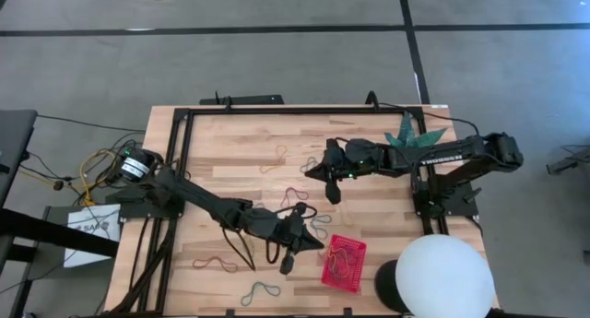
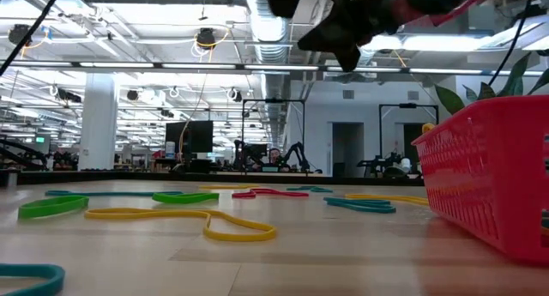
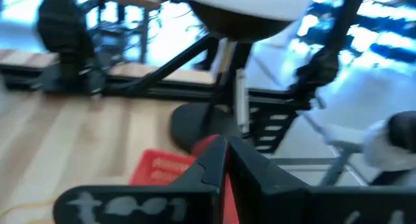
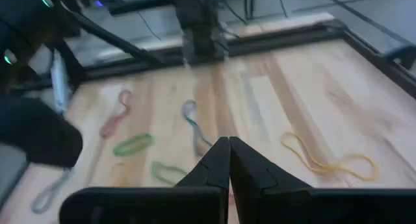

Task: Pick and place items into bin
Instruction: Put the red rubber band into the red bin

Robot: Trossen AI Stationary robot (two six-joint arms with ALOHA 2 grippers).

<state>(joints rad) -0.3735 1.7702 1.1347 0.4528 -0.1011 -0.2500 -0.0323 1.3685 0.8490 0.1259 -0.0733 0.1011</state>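
Note:
The red mesh basket [image 1: 343, 263] [image 2: 489, 184] [image 3: 159, 169] stands near the table's near edge, with a few bands lying in it. My left gripper [image 1: 288, 260] [image 3: 226, 146] is raised just left of it, shut on a red rubber band. My right gripper [image 1: 333, 196] [image 4: 228, 141] hangs shut and empty over the table's middle. Loose bands lie flat on the wood: a yellow one [image 2: 184, 220] [image 4: 331, 160], green ones [image 2: 51, 207] [image 4: 133, 144], a red one [image 1: 295, 194] [image 4: 117, 117], a reddish one [image 1: 214, 261] and a grey one [image 1: 261, 290]. My left gripper pinches the red rubber band between its two shut fingers. A red strip [image 3: 227, 188] shows in the slit between them and a small red bulge [image 3: 207, 145] sticks out at the tips. The band is lifted off the table; how much hangs below is hidden.
A big white dome [image 1: 444, 276] on a dark stand [image 3: 201, 123] sits right of the basket at the table's near right corner. A green plant [image 1: 410, 134] stands at the far right. Black frame rails [image 1: 277, 109] run along the table's edges.

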